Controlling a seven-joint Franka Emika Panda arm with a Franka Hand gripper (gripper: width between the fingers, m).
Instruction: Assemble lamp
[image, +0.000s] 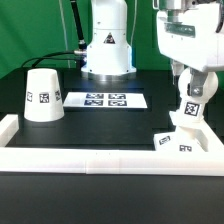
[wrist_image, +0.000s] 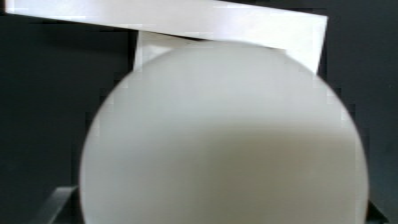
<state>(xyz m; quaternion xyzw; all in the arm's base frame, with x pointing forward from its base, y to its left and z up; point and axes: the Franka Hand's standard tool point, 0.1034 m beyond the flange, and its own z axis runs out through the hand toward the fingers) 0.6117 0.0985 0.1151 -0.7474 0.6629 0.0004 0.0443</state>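
Note:
The gripper (image: 190, 93) is at the exterior view's right, shut on the white bulb (image: 189, 110), whose square tag faces the camera. The bulb's lower end is at the small flat square base (image: 170, 142), which lies in the right front corner by the rail; I cannot tell whether they touch. In the wrist view the bulb (wrist_image: 222, 130) fills about half the picture as a blurred white oval between the jaws. A white flat edge, probably the base (wrist_image: 214, 25), shows beyond it. The cone shade (image: 42, 97) stands upright at the exterior view's left, apart from the gripper.
The marker board (image: 105, 99) lies flat at the middle back, in front of the arm's white pedestal (image: 107, 50). A white raised border rail (image: 90, 158) runs along the front and up both sides. The tabletop is black.

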